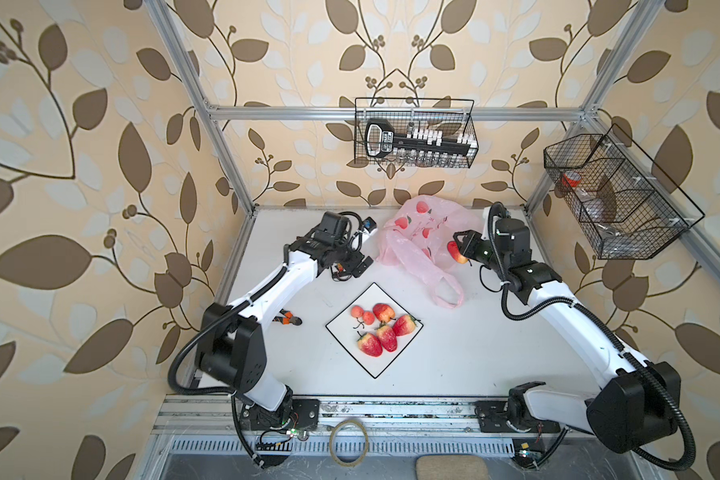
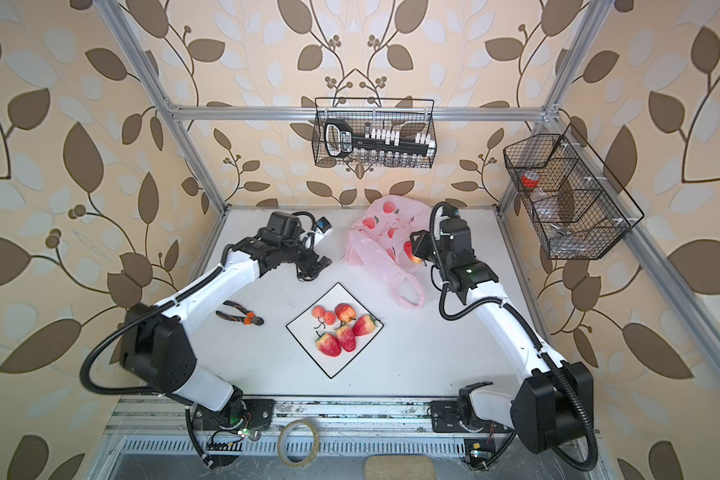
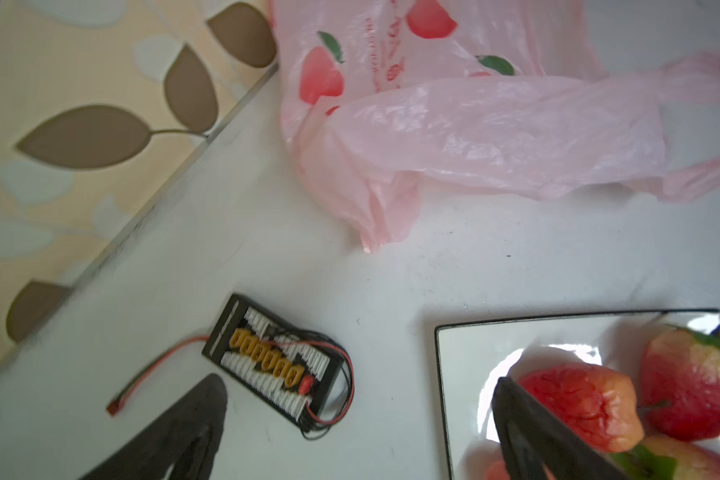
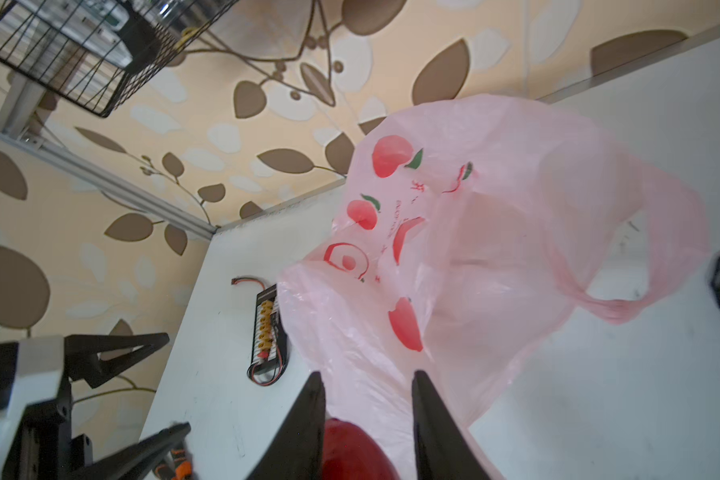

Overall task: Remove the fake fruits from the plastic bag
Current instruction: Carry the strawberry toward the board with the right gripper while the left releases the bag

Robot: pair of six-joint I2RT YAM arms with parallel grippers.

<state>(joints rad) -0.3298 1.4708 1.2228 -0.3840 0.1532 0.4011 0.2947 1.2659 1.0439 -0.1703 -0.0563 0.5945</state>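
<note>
Fake fruits (image 1: 387, 338): four strawberry-like pieces and two small round balls lie on the white square plate (image 1: 374, 368), middle of the bench (image 1: 454, 353). One more red strawberry-like fruit (image 1: 457, 252) is gripped in the right end effector (image 4: 366, 374), at the right edge of the pink plastic bag (image 1: 412, 245). The bag lies crumpled at the bench rear. Left end effector (image 3: 360, 380) is spread wide and empty, over a charging board (image 3: 279, 365).

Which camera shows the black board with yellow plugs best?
Left wrist view: the board lies whole and close. The right wrist view shows it small, by the bag; in both top views the left tool mostly hides it.
</note>
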